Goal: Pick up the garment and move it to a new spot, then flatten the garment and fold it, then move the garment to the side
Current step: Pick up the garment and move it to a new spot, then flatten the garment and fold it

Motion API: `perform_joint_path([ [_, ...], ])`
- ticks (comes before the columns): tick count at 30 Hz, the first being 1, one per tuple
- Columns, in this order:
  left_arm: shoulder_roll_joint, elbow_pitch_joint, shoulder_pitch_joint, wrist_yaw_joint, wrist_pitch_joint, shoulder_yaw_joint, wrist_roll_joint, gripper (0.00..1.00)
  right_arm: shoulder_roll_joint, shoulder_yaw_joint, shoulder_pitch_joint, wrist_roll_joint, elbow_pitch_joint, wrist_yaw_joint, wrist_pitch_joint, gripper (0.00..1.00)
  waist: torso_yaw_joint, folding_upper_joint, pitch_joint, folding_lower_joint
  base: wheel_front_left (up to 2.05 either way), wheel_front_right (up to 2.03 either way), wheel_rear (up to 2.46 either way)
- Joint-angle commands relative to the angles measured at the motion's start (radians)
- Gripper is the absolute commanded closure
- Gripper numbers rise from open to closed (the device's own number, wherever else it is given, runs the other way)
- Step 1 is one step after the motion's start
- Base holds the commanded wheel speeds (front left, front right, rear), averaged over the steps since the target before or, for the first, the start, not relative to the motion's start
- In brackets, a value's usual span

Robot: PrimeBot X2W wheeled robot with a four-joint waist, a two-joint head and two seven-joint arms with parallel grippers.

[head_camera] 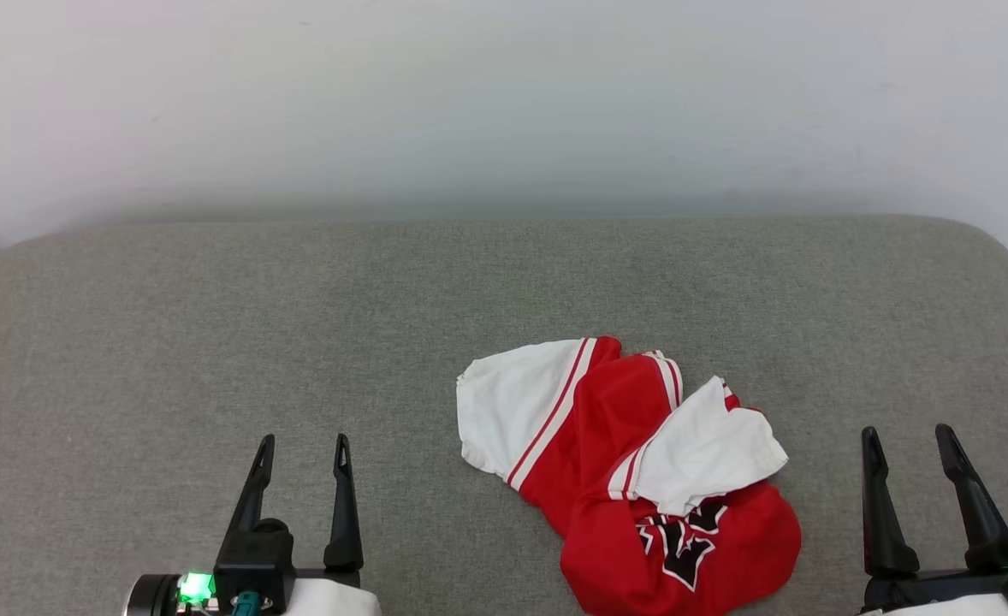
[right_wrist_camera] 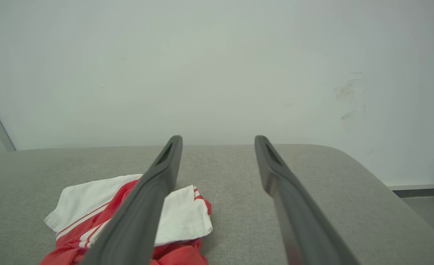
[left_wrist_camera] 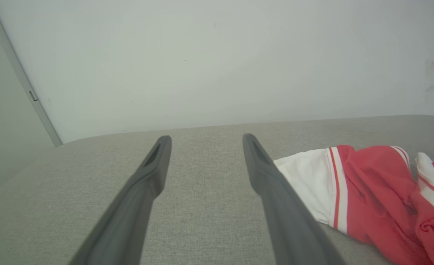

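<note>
The garment (head_camera: 629, 476), a red T-shirt with white sleeves, lies crumpled in a loose heap on the grey fabric-covered desk (head_camera: 213, 325), right of centre and at the near edge. Its lowest folds run out of the bottom of the head view. One white sleeve (head_camera: 512, 411) spreads flat at the far left of the heap. The other sleeve (head_camera: 709, 458) is folded over the red body, just above a black-and-white print (head_camera: 679, 543).

The fabric looks thin, soft and light. It should drape and sag from any pinch point, and a lifted bunch will probably drag hidden layers along with it. It is not fragile, but it may cling to the textured desk cover when slid. The flat left sleeve with its striped seam, or the raised edge of the folded right sleeve, look like the easiest places to pinch. For spreading, a grip at each shoulder seam seems best.

The right gripper (head_camera: 908, 430) hovers at the near right, close beside the heap but not touching it, with its fingers spread wide and nothing between them. The left gripper (head_camera: 305, 441) sits at the near left, well apart from the shirt, equally spread and empty. Beyond the desk's far edge rises a plain pale wall (head_camera: 504, 103).
</note>
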Motion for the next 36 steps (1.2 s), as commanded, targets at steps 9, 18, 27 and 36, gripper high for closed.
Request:
perform_joint_path([
  [9, -0.034, 0.007, 0.039, -0.046, -0.003, 0.033, 0.042, 0.0, 0.001, 0.011, 0.027, 0.014, 0.002, -0.001, -0.002, 0.0, 0.001, 0.0, -0.011, 0.0, 0.0, 0.0, 0.0],
  [18, -0.052, 0.012, 0.049, -0.068, -0.003, 0.06, 0.061, 0.0, 0.001, 0.02, 0.032, 0.013, 0.003, -0.001, -0.002, 0.0, 0.002, 0.0, -0.016, 0.0, 0.0, 0.0, 0.0],
  [27, -0.065, 0.014, 0.051, -0.085, -0.003, 0.078, 0.072, 0.0, 0.001, 0.003, 0.015, 0.003, -0.006, -0.001, -0.002, 0.0, -0.001, 0.0, -0.018, 0.0, 0.0, 0.0, 0.0],
  [36, -0.073, 0.017, 0.022, -0.097, -0.003, 0.087, 0.078, 0.0, 0.001, -0.048, -0.13, -0.095, -0.1, -0.001, -0.002, 0.0, 0.002, 0.0, -0.001, 0.0, 0.0, 0.0, 0.0],
])
